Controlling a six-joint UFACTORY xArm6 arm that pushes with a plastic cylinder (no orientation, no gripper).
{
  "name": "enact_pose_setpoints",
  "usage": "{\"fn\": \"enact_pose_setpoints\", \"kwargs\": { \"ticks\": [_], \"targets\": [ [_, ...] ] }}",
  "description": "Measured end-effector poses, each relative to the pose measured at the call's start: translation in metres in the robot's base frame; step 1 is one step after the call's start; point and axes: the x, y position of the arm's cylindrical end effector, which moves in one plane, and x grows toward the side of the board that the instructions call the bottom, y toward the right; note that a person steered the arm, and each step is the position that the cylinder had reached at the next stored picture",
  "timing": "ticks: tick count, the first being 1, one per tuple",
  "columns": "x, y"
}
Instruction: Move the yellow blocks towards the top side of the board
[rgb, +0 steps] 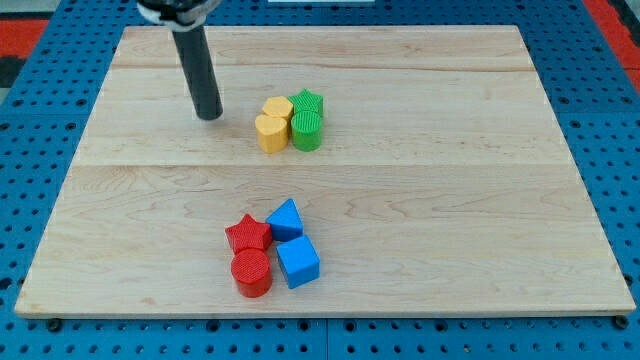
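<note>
Two yellow blocks sit together near the board's middle top: one yellow block (278, 109) behind, another yellow block (270, 132) in front of it. They touch a green star (307, 102) and a green cylinder (308, 131) on their right. My tip (209, 114) stands on the board to the left of the yellow blocks, a short gap away, not touching them.
A red star (248, 235), a red cylinder (251, 272), a blue triangular block (286, 219) and a blue cube (298, 262) cluster near the board's bottom middle. The wooden board (480, 200) lies on a blue pegboard surface.
</note>
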Motion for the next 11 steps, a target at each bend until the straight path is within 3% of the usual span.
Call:
{"fn": "enact_pose_setpoints", "kwargs": {
  "ticks": [2, 3, 7, 11],
  "targets": [
    [0.071, 0.021],
    [0.073, 0.043],
    [0.02, 0.086],
    [-0.055, 0.088]
  ]
}}
